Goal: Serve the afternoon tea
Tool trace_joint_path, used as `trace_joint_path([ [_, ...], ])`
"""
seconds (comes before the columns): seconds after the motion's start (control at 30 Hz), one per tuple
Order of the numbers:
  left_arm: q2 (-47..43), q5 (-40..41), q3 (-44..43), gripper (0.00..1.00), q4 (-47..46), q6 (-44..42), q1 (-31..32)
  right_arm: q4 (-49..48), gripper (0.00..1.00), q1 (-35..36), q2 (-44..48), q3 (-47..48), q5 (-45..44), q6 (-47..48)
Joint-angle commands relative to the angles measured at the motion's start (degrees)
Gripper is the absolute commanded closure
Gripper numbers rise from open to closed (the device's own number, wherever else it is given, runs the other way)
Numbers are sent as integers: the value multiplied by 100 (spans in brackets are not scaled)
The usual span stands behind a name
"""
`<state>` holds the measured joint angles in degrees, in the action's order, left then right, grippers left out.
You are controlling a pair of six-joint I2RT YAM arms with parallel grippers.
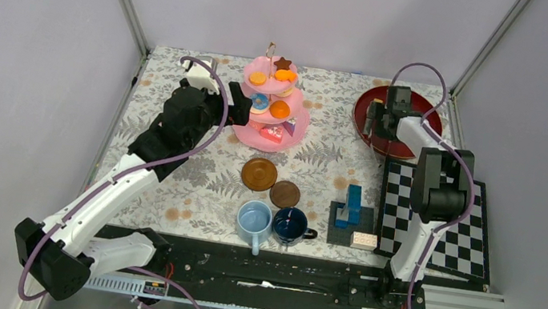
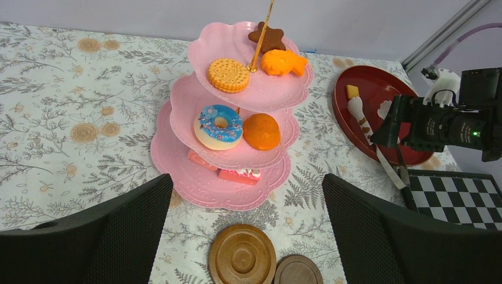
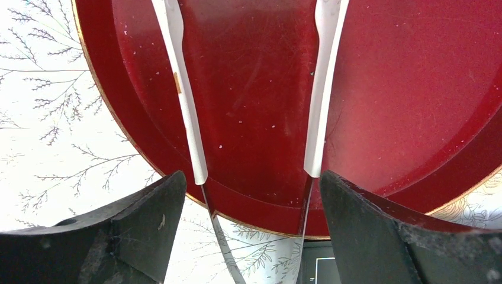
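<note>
Close to the near edge of the surface, a light-blue mug and a dark-blue mug stand side by side. Just beyond lie a larger round brown saucer and a smaller round brown saucer. Farther on, mid-surface toward the far edge, the pink three-tier scalloped stand carries small colourful toy pastries. The left pincer gapes wide and empty just beside it. At the far right corner, the right pincer stands wide over a round red tray, with thin white tongs between its fingers.

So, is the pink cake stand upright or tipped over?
Upright: the stand sits flat on the table, tiers level, pastries resting on all three.
</note>
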<state>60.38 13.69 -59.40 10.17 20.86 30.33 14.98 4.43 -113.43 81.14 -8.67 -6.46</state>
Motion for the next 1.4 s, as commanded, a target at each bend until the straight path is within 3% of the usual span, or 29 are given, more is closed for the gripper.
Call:
trace_joint_path([
  [0.0, -6, -84, 33, 1, -304, 31, 0, 56, 12, 151, -97, 46, -421, -8],
  [0.37, -26, -77, 42, 1, -297, 23, 0, 205, 18, 198, -226, 8, -653, -171],
  [0.7, -26, -69, 47, 1, -297, 23, 0, 327, 35, 208, -26, 228, -540, -195],
  [0.87, -25, -79, 44, 1, -297, 23, 0, 977, 36, 179, -31, 887, -309, -120],
  [1.37, -30, -80, 44, 1, -297, 23, 0, 2718, 32, 148, -1300, 2912, -70, -608],
])
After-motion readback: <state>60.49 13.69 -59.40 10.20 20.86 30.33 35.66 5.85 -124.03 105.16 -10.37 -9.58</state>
